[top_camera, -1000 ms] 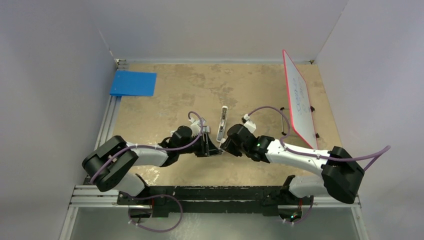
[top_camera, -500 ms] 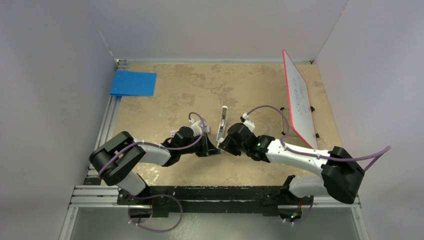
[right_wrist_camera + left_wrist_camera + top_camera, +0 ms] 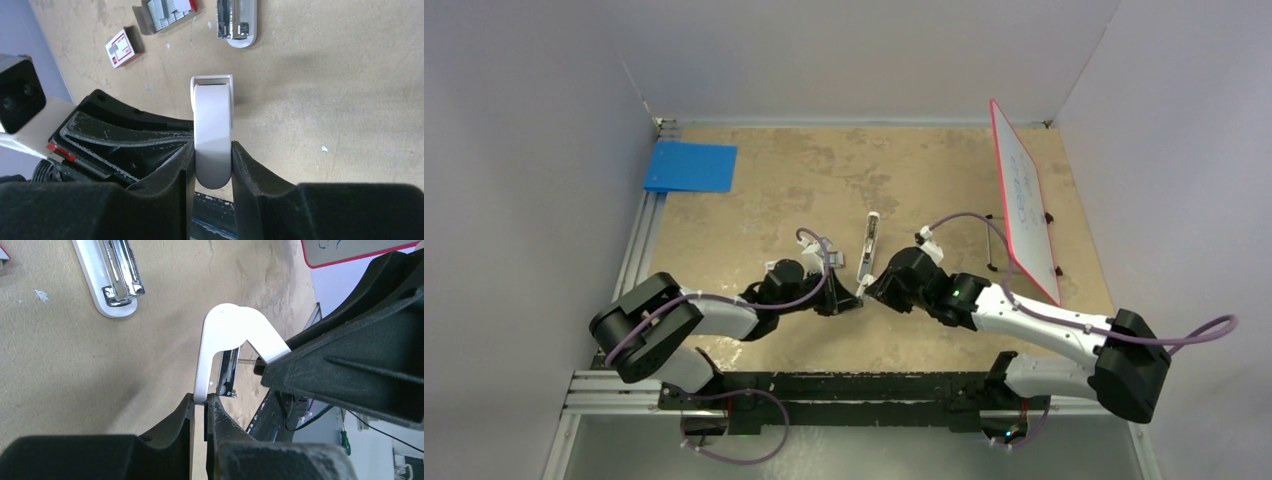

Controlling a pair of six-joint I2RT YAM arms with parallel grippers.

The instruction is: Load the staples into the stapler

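The white stapler (image 3: 869,245) lies open on the tan table, its chrome channel facing up (image 3: 116,275). A second white stapler is held bent open above the table near its near end. My left gripper (image 3: 201,401) is shut on one end of that second stapler. My right gripper (image 3: 213,150) is shut on the other end (image 3: 213,125). The two grippers meet tip to tip in the top view, left (image 3: 848,297) and right (image 3: 865,291). Grey staples (image 3: 162,9) lie in an open grey tray at the top of the right wrist view, apart from both grippers.
A small red-and-white box (image 3: 120,48) lies next to the staples. A blue folder (image 3: 691,166) lies at the back left. A red-framed whiteboard (image 3: 1024,205) leans at the right. Grey walls enclose the table on three sides.
Both grippers stay shut at the stapler's near end. The left arm's elbow has shifted back left and the right arm's base link has swung to the right.
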